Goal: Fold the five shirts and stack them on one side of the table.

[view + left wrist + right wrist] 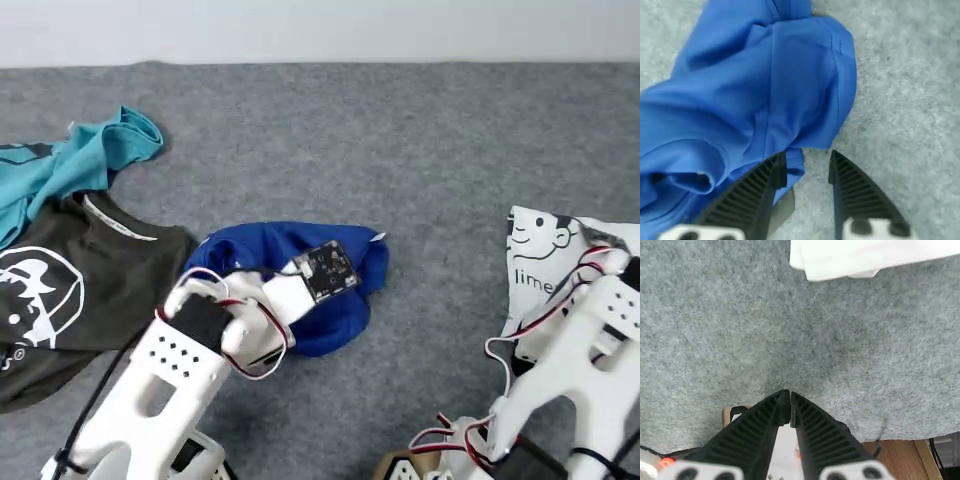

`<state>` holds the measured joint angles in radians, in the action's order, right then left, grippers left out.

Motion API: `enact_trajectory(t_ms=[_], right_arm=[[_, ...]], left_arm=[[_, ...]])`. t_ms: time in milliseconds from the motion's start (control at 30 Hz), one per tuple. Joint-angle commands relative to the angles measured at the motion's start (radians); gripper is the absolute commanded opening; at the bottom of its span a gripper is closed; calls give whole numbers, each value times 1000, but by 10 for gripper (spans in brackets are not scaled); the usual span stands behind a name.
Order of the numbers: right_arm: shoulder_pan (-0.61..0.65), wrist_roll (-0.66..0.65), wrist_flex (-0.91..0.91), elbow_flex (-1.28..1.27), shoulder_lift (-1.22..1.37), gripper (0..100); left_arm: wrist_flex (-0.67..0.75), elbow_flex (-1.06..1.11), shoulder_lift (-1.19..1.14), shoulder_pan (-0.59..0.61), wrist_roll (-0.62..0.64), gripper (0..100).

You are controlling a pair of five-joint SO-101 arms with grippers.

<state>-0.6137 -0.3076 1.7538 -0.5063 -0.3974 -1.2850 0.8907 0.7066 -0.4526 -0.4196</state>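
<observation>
- The blue shirt (285, 255) lies crumpled in a heap near the middle of the table (420, 150), a little toward the front edge. It is not folded.
- The left gripper (807, 165) hangs just over the front side of this heap. Its fingers stand a narrow gap apart with grey felt between them. One finger (771, 175) touches the shirt's hem, and the other is over bare felt. Nothing is pinched.
- The right gripper (790, 399) is closed, its fingers pressed tip to tip and holding nothing. It points down at the felt near the front right corner, where bare wood shows past the felt's edge.
- A white shirt (545, 262) with a black cartoon print lies at the right edge, partly behind the right arm and apart from its gripper.
- A teal shirt (85, 160) lies bunched at the left edge toward the back.
- A dark shirt (95, 275) with a white print lies spread flat at the left edge, in front of the teal one. The two meet near its collar.
</observation>
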Motion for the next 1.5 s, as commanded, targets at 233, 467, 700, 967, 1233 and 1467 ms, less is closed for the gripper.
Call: enact_trajectory(t_ms=[233,467,700,967,1233,1467], right_arm=[[-7,-11,41,-20,-38,9],[-7,-11,42,-18,-38,9],[-7,-11,42,-18,-38,9],[-7,-11,42,-18,-38,9],[-7,-11,42,-18,-38,9],[-4,-11,42,-14,-39,9]], left_arm=[[115,56,-64,-34,-8,153],[109,-35,-276,-63,-5,189],[170,-74,-388,-63,-5,191],[264,-102,-555,-60,-5,187],[301,-139,-552,-68,20,6],[-12,-314,-405,-66,20,5]])
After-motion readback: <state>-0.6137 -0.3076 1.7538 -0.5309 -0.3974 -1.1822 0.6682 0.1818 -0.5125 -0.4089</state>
